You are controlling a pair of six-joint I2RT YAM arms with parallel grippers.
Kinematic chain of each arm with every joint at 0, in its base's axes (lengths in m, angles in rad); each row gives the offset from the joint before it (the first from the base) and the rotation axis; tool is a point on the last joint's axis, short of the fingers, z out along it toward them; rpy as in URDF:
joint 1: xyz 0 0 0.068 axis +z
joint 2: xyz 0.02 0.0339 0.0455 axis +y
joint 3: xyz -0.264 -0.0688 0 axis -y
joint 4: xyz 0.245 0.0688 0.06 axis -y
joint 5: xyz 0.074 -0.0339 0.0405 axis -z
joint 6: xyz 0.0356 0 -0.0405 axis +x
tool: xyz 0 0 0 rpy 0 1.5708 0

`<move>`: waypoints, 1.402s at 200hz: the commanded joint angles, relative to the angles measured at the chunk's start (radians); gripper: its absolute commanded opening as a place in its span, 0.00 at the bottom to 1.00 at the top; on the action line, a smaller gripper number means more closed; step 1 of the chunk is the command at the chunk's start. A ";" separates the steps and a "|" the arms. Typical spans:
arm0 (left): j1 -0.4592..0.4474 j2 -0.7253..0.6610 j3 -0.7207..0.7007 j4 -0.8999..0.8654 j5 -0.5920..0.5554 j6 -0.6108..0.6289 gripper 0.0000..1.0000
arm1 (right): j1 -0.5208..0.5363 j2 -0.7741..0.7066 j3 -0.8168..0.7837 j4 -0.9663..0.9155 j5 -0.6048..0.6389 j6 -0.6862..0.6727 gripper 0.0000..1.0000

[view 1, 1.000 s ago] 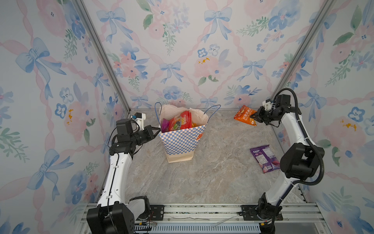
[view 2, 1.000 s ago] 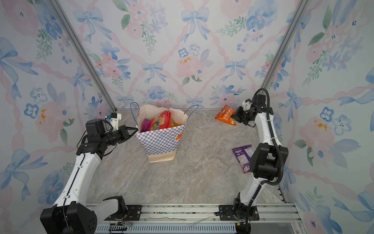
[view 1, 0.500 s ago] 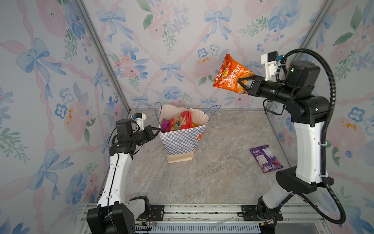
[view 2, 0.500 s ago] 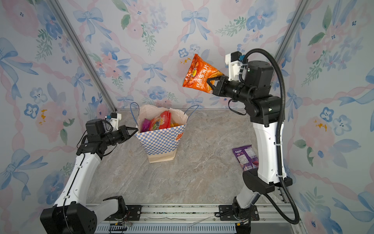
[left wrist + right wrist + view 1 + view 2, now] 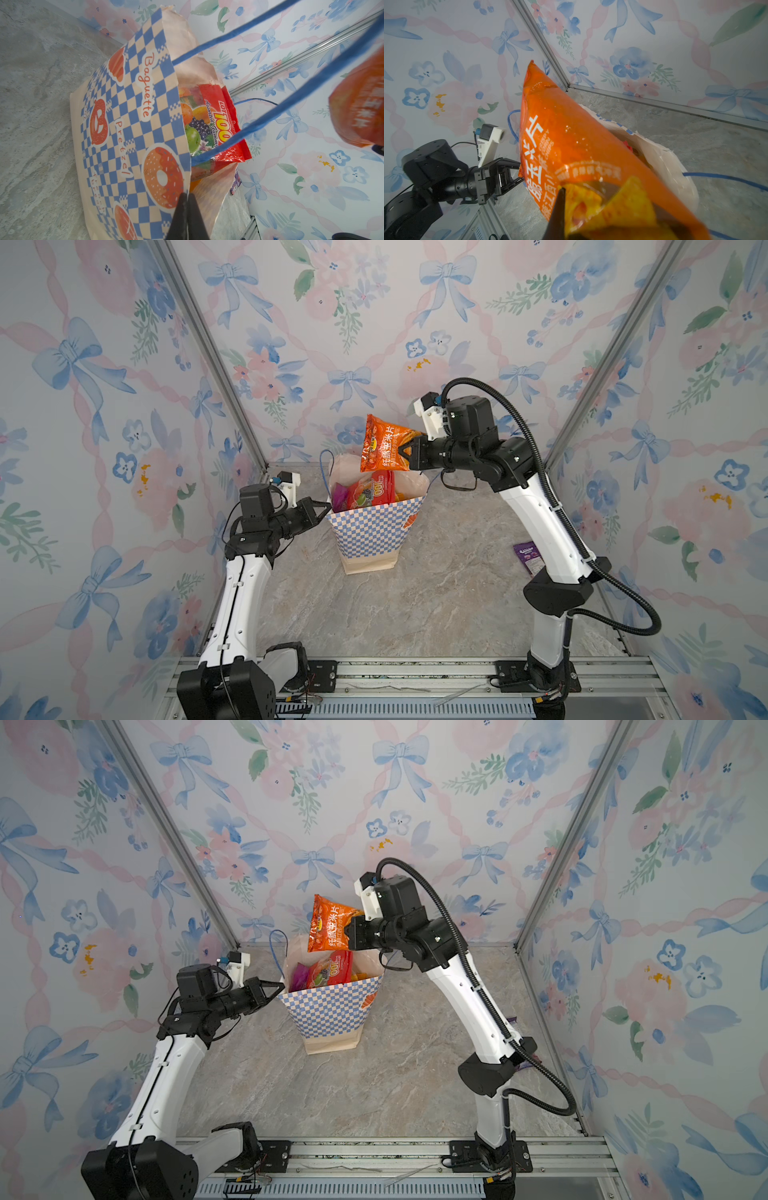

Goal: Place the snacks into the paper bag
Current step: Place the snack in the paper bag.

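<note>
1 paper bag (image 5: 370, 531); 1 orange pouch (image 5: 382, 445) at upper centre; 1 purple packet (image 5: 528, 558) at right. Inside the bag, 3 show: red pack (image 5: 372, 491), purple pack (image 5: 338, 497), yellow-orange pack (image 5: 405, 494).

Both arms share one build: long white moulded link shells (image 5: 239, 601) joined by rounded black joint housings (image 5: 555, 597), on black base blocks (image 5: 226, 693). The left gripper (image 5: 329, 506) has slim black tapering fingers (image 5: 185, 218). Behind it is a black cylindrical wrist motor (image 5: 428, 158) dotted with small screw holes, and above that a white printed camera bracket (image 5: 490, 143) carrying a blue plug (image 5: 478, 131). Thin black wires (image 5: 227, 526) loop beside that wrist. The right gripper (image 5: 401, 450) is black too, backed by a boxy black motor housing (image 5: 469, 416) and a matching white bracket (image 5: 430, 416). A ribbed black cable hose (image 5: 512, 407) trails behind it, strapped to the white link with white ties (image 5: 553, 509).
</note>
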 commanded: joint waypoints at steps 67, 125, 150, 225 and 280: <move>-0.024 -0.047 0.020 0.049 0.023 -0.012 0.00 | 0.100 0.162 0.086 0.000 0.196 -0.036 0.00; -0.026 -0.043 0.013 0.049 0.016 -0.007 0.00 | 0.119 0.206 0.081 -0.010 0.228 -0.049 0.00; -0.026 -0.041 0.020 0.049 0.017 -0.004 0.00 | 0.127 0.229 0.092 -0.004 0.227 -0.052 0.00; -0.026 -0.028 0.026 0.049 0.017 0.008 0.00 | 0.129 0.253 0.092 0.009 0.150 -0.053 0.54; -0.024 -0.012 0.031 0.049 0.020 0.020 0.00 | 0.113 0.124 0.024 -0.035 0.160 -0.086 0.73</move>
